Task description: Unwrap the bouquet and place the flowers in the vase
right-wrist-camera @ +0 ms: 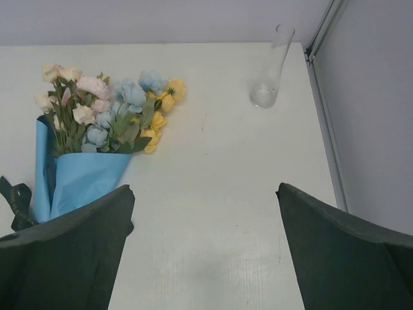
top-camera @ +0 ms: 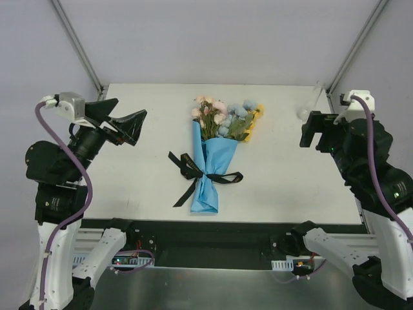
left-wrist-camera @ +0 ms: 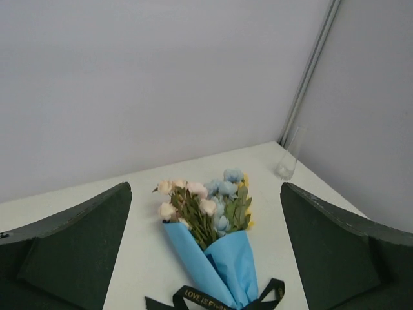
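From above, the bouquet (top-camera: 210,155) lies flat near the middle of the white table (top-camera: 142,168), its flowers (top-camera: 226,117) pointing toward the far edge and the narrow end of the blue paper (top-camera: 208,194) toward the near edge. A black ribbon (top-camera: 193,171) is tied in a bow around the paper, with its tails trailing to the left. The clear vase (top-camera: 306,110) stands near the far right corner, well apart from the bouquet. The left gripper (top-camera: 119,117) hangs over the left side of the table with its jaws spread wide, holding and touching nothing. The right gripper (top-camera: 315,131) hangs at the right edge, just beside the vase from this angle. How wide it stands is hard to read here. In the left wrist view, the two dark fingers (left-wrist-camera: 71,252) frame the picture far apart with nothing between them. The bouquet (left-wrist-camera: 213,258) lies ahead on the table with its ribbon (left-wrist-camera: 206,299) showing gold lettering, and the vase (left-wrist-camera: 288,158) stands beyond it by the corner post. In the right wrist view, the fingers (right-wrist-camera: 348,252) are likewise wide apart and empty above bare table (right-wrist-camera: 219,194). The bouquet (right-wrist-camera: 84,161) lies to the left, with pink, cream, pale-blue and yellow blooms above the blue paper, and the vase (right-wrist-camera: 271,71) stands upright at the far right.
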Robot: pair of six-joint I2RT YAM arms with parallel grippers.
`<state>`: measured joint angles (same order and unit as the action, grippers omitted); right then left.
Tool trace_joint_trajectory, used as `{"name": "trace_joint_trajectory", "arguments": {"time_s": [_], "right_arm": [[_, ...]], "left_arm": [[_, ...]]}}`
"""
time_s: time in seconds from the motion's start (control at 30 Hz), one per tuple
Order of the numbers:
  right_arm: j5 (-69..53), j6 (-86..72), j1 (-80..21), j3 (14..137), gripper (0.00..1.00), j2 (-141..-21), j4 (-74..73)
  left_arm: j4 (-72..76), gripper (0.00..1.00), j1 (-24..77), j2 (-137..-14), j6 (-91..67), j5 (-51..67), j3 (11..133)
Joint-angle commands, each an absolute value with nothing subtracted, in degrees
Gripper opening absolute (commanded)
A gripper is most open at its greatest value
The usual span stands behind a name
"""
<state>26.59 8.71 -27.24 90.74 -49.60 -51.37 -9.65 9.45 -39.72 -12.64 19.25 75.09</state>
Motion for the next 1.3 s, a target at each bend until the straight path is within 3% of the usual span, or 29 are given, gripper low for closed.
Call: {"name": "trace_joint_trajectory", "arguments": {"time_s": [0.0, 0.23, 0.4, 0.67, 1.03, 1.27], "right_arm": [[25.2, 6.6, -29.3, 90.4, 0.96, -56.9, -52.6], [20.6, 10.1, -44.1, 85.1, 0.96, -72.8, -40.7], [4.4, 12.1, -49.8, 83.1, 0.99, -86.0, -25.1], [-5.1, 15.3, -56.4, 84.0, 0.64, -104.0, -12.8], [2.0, 17.6, -56.3, 98.5, 0.63, -119.3, -21.3], [3.3, 17.0, -56.3, 98.8, 0.46, -120.6, -24.1]], "left_arm": [[-11.2, 0.99, 10.4, -41.7, -15.4, 20.7, 69.3], [-16.7, 0.99, 10.3, -46.9, -20.7, 16.7, 57.8], [-18.3, 0.99, 10.3, -38.9, -24.9, 2.1, 46.8], [-23.2, 0.99, 12.2, -28.0, -25.7, -7.6, 39.7], [-21.3, 0.99, 15.6, -27.3, -24.3, -4.5, 35.7], [-19.9, 0.99, 16.5, -27.9, -24.3, -4.7, 35.6]]}}
